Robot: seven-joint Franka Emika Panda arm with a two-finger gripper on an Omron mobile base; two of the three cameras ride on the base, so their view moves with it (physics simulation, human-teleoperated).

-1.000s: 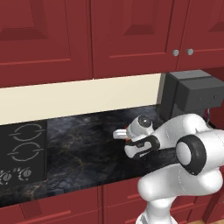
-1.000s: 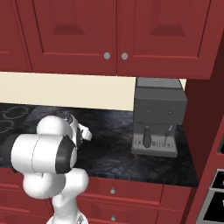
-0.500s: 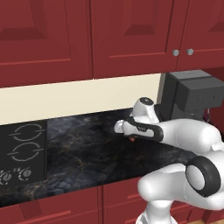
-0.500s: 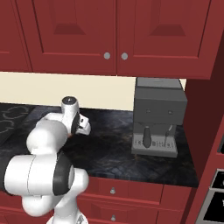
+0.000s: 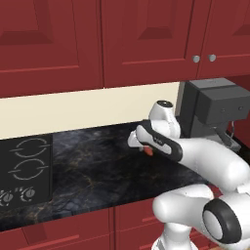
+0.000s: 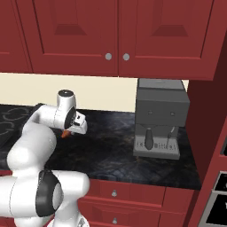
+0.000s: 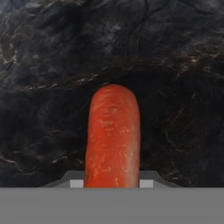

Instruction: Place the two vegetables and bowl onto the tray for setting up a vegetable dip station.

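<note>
Between my tool's (image 7: 112, 183) two tips, in the hand view, sits one carrot (image 7: 113, 138): orange-red, speckled, matt, a blunt rounded cylinder pointing to 12 o'clock. My tool is nearly closed and clamped on its lower end. Behind the carrot lies the surface (image 7: 43, 65), glossy black marble with pale and gold veins, with a dark shadow under the vegetable.

From the left base view my tool (image 5: 142, 145) hangs above the surface (image 5: 93, 171), the carrot's red tip (image 5: 149, 151) peeking from under my wrist. One grey boxy coffee machine (image 5: 215, 110) stands at 3 o'clock of my tool, one black hob (image 5: 24, 168) with two rings at 9 o'clock. Red panelled cabinets (image 5: 122, 39) hang overhead.
</note>
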